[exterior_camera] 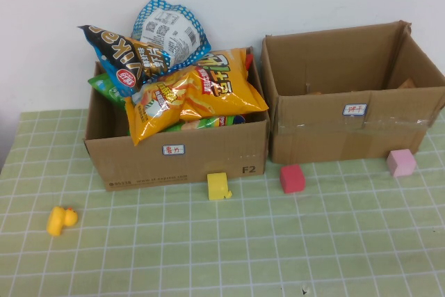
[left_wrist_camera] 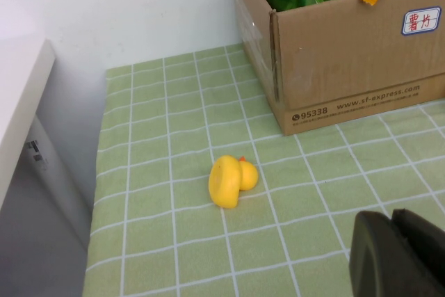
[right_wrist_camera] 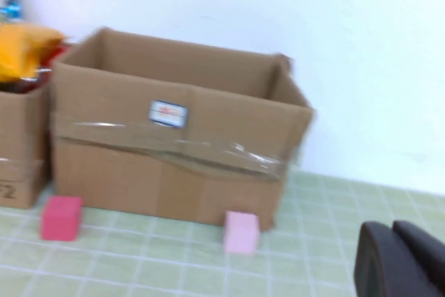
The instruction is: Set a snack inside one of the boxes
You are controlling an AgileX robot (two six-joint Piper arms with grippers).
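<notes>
Yellow snack bag (exterior_camera: 201, 95) tops left box (exterior_camera: 177, 161); right box (exterior_camera: 351, 133) looks empty. Right gripper (right_wrist_camera: 402, 259) closed, empty; left gripper (left_wrist_camera: 398, 255) also closed, empty.

A taped cardboard box (right_wrist_camera: 177, 140) stands beyond the right gripper (right_wrist_camera: 396, 259), whose fingers are pressed together. A pink cube (right_wrist_camera: 241, 231) and red cube (right_wrist_camera: 61, 218) sit before it.

table (exterior_camera: 208, 255): green checked | on it: two boxes (exterior_camera: 177, 154), three blocks (exterior_camera: 293, 178), duck (exterior_camera: 60, 220)
</notes>
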